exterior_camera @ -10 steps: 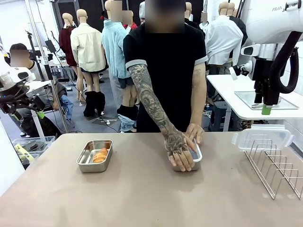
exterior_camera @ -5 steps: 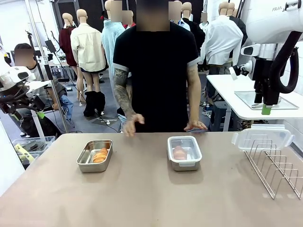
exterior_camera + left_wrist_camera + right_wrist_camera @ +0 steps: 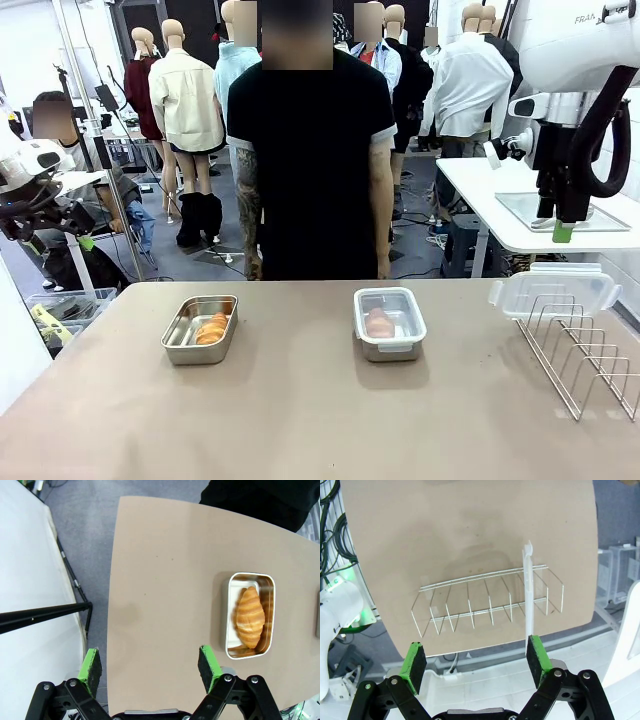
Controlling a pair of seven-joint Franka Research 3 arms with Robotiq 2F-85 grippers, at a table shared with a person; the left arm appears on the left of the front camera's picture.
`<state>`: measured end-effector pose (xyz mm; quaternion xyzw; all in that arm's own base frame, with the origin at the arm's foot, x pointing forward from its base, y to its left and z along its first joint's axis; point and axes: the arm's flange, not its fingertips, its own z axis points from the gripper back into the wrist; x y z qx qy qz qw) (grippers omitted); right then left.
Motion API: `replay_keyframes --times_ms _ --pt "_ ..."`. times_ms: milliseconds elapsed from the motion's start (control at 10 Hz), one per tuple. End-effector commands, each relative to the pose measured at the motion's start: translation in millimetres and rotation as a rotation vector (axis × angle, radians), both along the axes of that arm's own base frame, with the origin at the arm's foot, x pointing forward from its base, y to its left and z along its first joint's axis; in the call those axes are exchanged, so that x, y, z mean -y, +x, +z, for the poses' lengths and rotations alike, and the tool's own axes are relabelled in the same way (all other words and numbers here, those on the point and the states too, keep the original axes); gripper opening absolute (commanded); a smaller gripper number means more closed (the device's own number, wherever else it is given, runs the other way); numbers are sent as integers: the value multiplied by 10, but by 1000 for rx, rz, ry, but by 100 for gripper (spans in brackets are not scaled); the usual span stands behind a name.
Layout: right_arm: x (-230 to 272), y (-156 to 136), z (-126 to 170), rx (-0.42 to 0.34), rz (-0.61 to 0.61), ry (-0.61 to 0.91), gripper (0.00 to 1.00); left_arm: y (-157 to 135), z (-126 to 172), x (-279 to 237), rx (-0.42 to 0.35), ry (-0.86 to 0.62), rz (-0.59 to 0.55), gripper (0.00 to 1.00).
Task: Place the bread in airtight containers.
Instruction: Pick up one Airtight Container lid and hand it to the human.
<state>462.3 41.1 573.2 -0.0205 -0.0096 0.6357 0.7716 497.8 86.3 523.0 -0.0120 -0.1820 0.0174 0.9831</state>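
In the front view a tan table [image 3: 300,410] carries two shallow stainless-steel tins with rounded corners. The open tin [image 3: 200,328], left of centre, holds a golden-brown, ridged croissant [image 3: 211,328]. The second tin [image 3: 389,322], right of centre, wears a clear clip lid [image 3: 389,312] with a second croissant [image 3: 379,322] showing through it. A spare clear lid [image 3: 555,290] leans in the far end of a wire rack [image 3: 585,350] at the table's right edge. A person in a black T-shirt [image 3: 310,170] stands at the far side, arms hanging down. The white right arm [image 3: 580,60], raised well above the table at upper right, bears the partly cut-off letters "FRA". In the left wrist view the left gripper [image 3: 150,664] stands spread wide with nothing between its green pads, high over the table's bare edge; the open tin [image 3: 250,615] with its croissant [image 3: 249,616] lies beyond and to the right of the fingers, well apart from them. In the right wrist view the right gripper [image 3: 476,660] is likewise spread wide and empty, hovering well above the thin-rod rack [image 3: 487,602], where the spare lid [image 3: 528,592] stands on edge in a slot.
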Motion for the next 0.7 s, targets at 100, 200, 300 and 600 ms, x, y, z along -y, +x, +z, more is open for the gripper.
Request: replay_keyframes --times_ms 100,200,300,600 --pt "-1 8 11 -1 -20 15 100 -5 17 -3 3 0 6 100" --pt "-1 8 11 -1 -20 15 100 -5 17 -3 3 0 6 100" --pt "-1 8 11 -1 -20 15 100 -5 17 -3 3 0 6 100" --pt "-1 8 11 -1 -20 15 100 -5 17 -3 3 0 6 100"
